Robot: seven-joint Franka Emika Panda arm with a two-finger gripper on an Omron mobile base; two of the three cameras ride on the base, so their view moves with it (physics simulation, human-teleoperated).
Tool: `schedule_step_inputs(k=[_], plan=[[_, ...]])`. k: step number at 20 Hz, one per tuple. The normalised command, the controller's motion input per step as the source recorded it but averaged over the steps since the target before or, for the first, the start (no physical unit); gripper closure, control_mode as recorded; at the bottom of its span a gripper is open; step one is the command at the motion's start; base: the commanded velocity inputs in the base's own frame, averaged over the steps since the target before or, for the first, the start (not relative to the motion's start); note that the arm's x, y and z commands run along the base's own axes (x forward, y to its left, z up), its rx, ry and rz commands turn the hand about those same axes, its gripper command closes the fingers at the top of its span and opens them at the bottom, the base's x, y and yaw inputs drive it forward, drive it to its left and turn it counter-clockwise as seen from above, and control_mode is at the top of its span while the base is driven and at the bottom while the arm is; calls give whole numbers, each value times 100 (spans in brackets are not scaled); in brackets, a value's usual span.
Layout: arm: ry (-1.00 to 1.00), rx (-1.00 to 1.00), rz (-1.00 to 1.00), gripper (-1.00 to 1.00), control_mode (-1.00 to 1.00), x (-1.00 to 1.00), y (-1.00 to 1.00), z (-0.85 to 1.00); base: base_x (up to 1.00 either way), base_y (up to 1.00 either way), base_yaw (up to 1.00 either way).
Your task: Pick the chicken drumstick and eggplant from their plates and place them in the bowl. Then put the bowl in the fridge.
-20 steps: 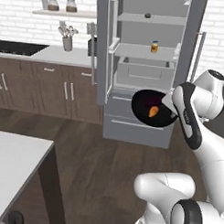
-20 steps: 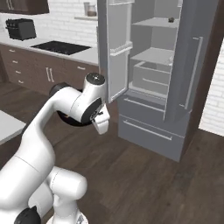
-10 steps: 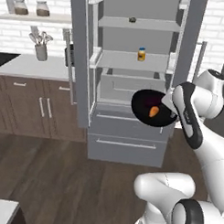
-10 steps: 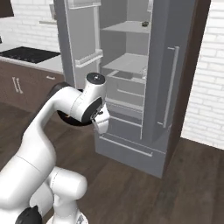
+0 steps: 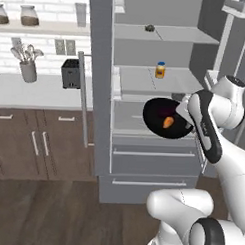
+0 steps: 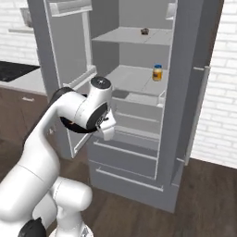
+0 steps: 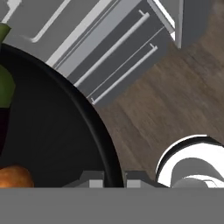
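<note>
The black bowl point(image 5: 165, 119), which we judged rigid, light and apt to tip, carried the chicken drumstick point(image 5: 167, 122) and eggplant point(image 7: 4, 94) before the open fridge point(image 5: 161, 81), our end effector point(image 7: 114, 178) clenched on its rim, the sensible hold.

Bowl point(image 7: 52, 131) matt black; fridge point(image 5: 158, 161) smooth grey; floor point(image 7: 175, 96) dark wood.

- Your arm point(image 5: 209, 128) rises from the base, bends at a raised elbow and reaches forward and to the left at mid height.
- Your gripper point(image 7: 114, 178) is closed, its two fingertips pinching the rim of the bowl point(image 7: 52, 127) between them.
- The wrist is turned so the hand looks down along that rim.
</note>
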Motion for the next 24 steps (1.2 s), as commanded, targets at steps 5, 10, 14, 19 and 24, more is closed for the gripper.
schedule_step_inputs(k=[5, 10, 14, 19, 24], plan=[[0, 0, 0, 100, 100, 0, 0, 0, 69, -12, -36], [0, 0, 0, 100, 100, 0, 0, 0, 82, 4, -22], [0, 0, 0, 100, 100, 0, 0, 0, 100, 2, -18], [-2, -4, 0, 100, -100, 15, 3, 0, 56, 0, -8], [-2, -6, -9, 100, -100, 80, 75, 0, 0, 0, 0]])
